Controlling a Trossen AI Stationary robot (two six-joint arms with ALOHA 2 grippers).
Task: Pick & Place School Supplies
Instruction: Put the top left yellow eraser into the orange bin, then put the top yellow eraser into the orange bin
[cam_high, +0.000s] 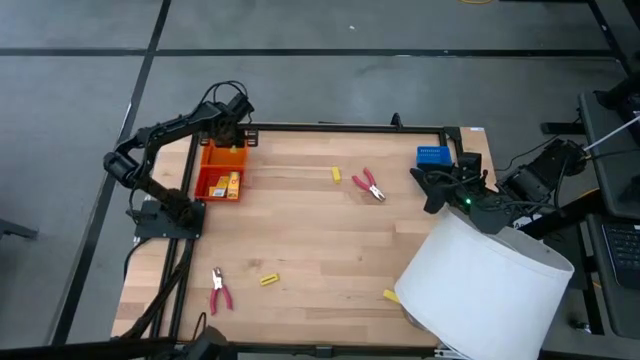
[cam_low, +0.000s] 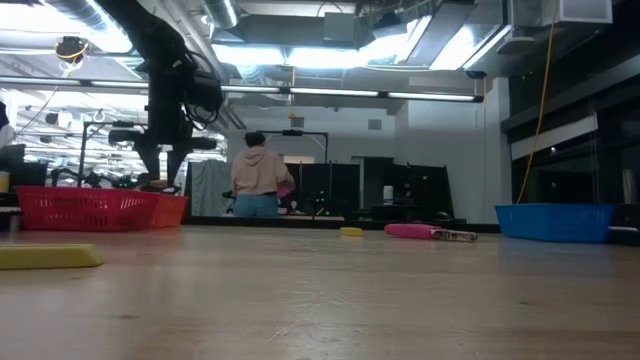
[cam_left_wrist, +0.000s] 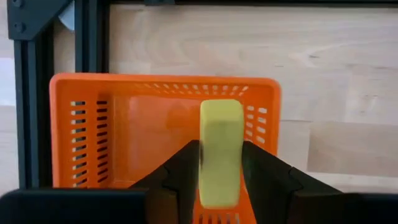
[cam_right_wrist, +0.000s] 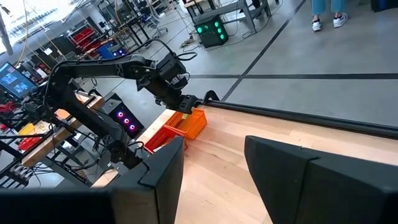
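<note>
Yellow block (cam_left_wrist: 220, 152) lengthwise between fingers (over tray (cam_left_wrist: 93, 130))

Left arm: seen from above, the base is set at the bench's nine o'clock edge, and the links are folded upward toward eleven o'clock, the elbow bent outward past the edge. The left gripper (cam_high: 226, 135) is held above the far-left corner and directed downward; in its wrist view a yellow block (cam_left_wrist: 220, 152) is seen between the two dark fingers (cam_left_wrist: 186, 177), touched on both sides. Right arm: it is extended from three o'clock toward the centre, the right gripper (cam_high: 432, 190) parked near the far-right corner, its jaws parted and nothing between them.
</note>
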